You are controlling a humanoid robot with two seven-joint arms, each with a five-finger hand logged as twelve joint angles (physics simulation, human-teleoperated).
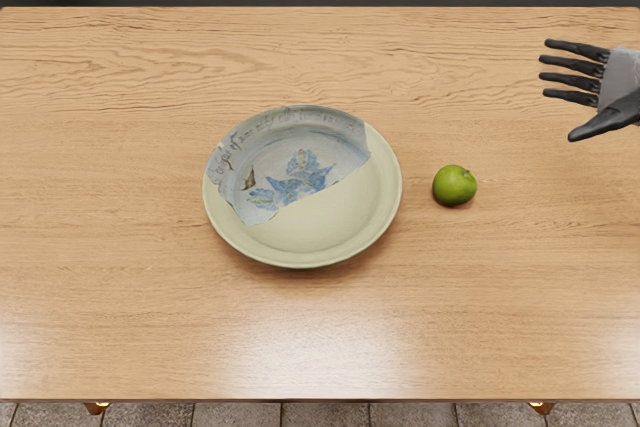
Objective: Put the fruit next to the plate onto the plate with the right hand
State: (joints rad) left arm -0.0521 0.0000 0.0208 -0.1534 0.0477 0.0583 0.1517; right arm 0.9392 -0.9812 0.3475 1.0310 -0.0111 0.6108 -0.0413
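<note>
A small green fruit (454,185) lies on the wooden table just right of the plate (375,217), a short gap between them. The plate is round and cream-coloured, with a blue leaf pattern over its upper left half, and nothing lies on it. My right hand (585,87) comes in at the right edge, above and to the right of the fruit and well apart from it. Its dark fingers (570,73) are spread and point left, holding nothing. The left arm does not show.
The wooden table (120,277) fills the view, with its front edge near the bottom and its back edge against a dark wall at the top.
</note>
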